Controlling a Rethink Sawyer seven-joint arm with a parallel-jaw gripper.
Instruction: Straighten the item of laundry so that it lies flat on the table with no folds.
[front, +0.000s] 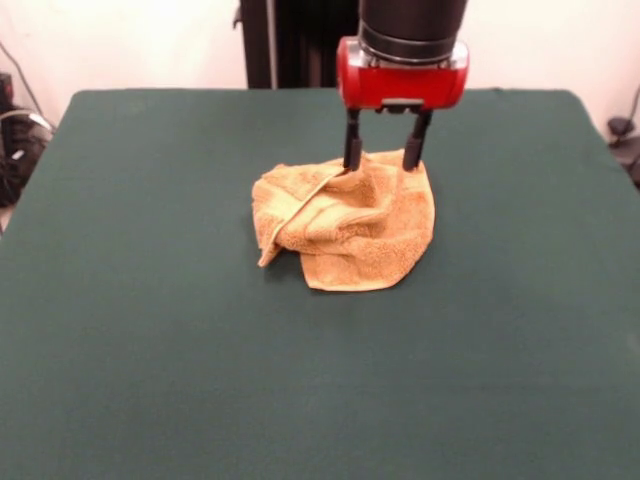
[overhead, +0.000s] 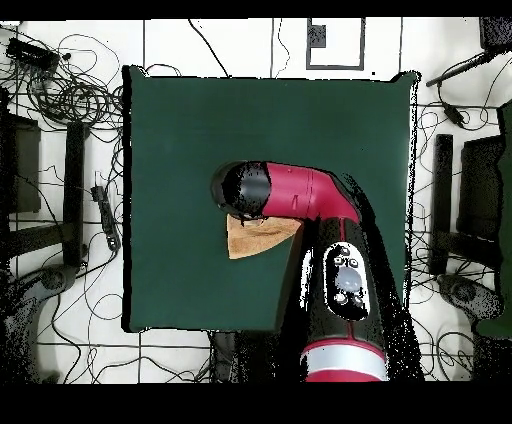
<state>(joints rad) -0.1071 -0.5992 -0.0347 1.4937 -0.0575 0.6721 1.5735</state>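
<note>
Hanging straight down, the gripper (front: 385, 158) stands spread, fingertips above the crumpled towel's (front: 345, 222) far edge

The crumpled towel (front: 345, 222) is lying near the middle of the table (front: 150, 350), the only obstacle on the cloth. The gripper (front: 383, 158) is standing over its far edge; bare felt is running to all edges and corners.

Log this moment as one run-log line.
end effector: open, fingers above towel's far edge | towel: crumpled, folded over | table: towel near centre | task: not done
</note>
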